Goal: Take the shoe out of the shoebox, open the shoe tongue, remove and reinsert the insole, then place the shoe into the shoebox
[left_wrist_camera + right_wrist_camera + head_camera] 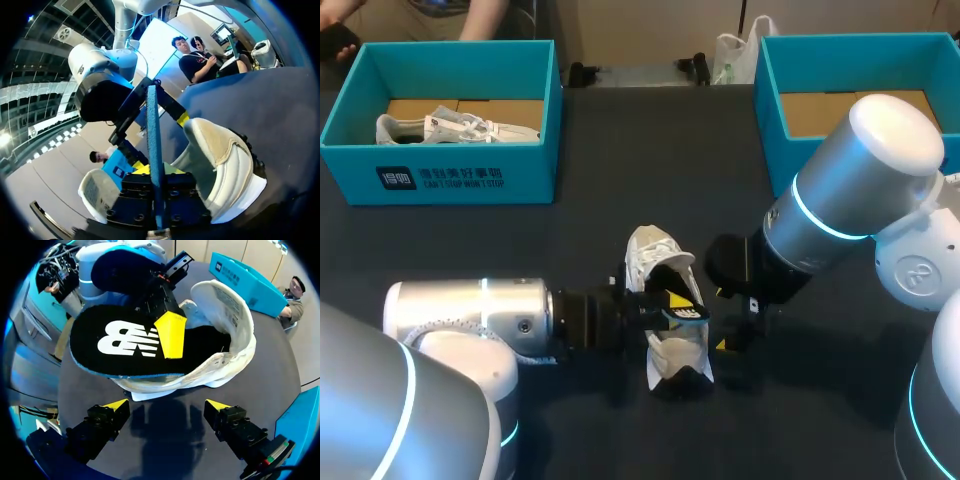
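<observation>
The insole (125, 347) was held by the left gripper (665, 305), its fingers (170, 335) clenched on both faces. In the left wrist view it stood edge-on between them. One end sat inside the opening of the shoe (670, 355) and the rest projected over the rim, so it was judged only part-seated.

The shoe lay outside any box on the counter (650, 160), at lower centre of the head view, with its long axis running up and down the frame and its tongue raised. The left arm came in across that axis from the frame's left and was the nearer, being in contact. The right gripper (167, 407) stood just beside the shoe on its right flank, fingers released and holding nothing, with the shoe directly ahead of them.

Count:
- One insole.
- Two shoes, the second shoe (450, 127) lying in the upper-left shoebox (450, 175).
- Two shoeboxes, the upper-right shoebox (775, 90) showing no shoe.
- Two arms.
</observation>
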Tool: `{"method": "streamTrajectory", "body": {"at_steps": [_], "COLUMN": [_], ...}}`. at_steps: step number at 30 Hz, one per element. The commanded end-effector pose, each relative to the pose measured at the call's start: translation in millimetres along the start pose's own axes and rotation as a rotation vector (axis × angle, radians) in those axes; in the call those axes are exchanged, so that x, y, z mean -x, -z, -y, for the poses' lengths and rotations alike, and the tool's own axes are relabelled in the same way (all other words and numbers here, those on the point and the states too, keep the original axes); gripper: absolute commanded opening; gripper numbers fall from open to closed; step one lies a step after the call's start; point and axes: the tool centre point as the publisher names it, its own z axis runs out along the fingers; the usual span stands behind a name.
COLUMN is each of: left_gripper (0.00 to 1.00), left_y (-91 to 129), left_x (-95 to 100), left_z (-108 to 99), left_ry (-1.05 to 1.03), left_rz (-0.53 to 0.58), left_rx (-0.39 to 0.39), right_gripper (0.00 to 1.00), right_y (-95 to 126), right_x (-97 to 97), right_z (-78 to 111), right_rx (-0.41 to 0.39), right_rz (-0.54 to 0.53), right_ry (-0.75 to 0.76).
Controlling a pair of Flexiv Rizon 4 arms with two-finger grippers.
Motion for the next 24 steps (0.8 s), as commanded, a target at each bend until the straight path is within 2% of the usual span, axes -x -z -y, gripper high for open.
{"method": "streamTrajectory", "body": {"at_steps": [1, 2, 4, 14, 16, 17, 18, 24], "left_gripper": [0.35, 0.39, 0.39, 0.18, 0.15, 0.03, 0.00, 0.00], "left_y": [11, 11, 13, 13, 11, 9, 8, -2], "left_x": [-0.9, -0.8, -0.8, -4.5, -5.5, -6.5, -7.1, -7.4], "left_z": [9, 11, 16, 31, 29, 28, 27, 13], "left_ry": [0.004, 0.003, 0.012, 0.011, 0.007, 0.002, -0.002, -0.021], "left_rz": [0.003, 0.005, 0.006, 0.007, 0.004, 0.005, 0.005, -0.004], "left_rx": [-0.007, -0.011, -0.020, -0.049, -0.046, -0.042, -0.040, -0.032], "right_gripper": [1.00, 1.00, 1.00, 1.00, 1.00, 1.00, 1.00, 1.00], "right_y": [-1, -1, -1, -1, -1, -1, -1, -1], "right_x": [-1.0, -1.0, -1.0, -1.0, -1.0, -1.0, -1.0, -1.0], "right_z": [-0.7, -0.7, -0.7, -0.7, -0.7, -0.7, -0.7, -0.7], "right_rx": [-0.002, -0.002, -0.002, -0.002, -0.002, -0.002, -0.002, -0.002], "right_rz": [0.003, 0.003, 0.003, 0.003, 0.003, 0.003, 0.003, 0.003], "right_ry": [0.000, 0.000, 0.000, 0.000, 0.000, 0.000, 0.000, 0.000]}}
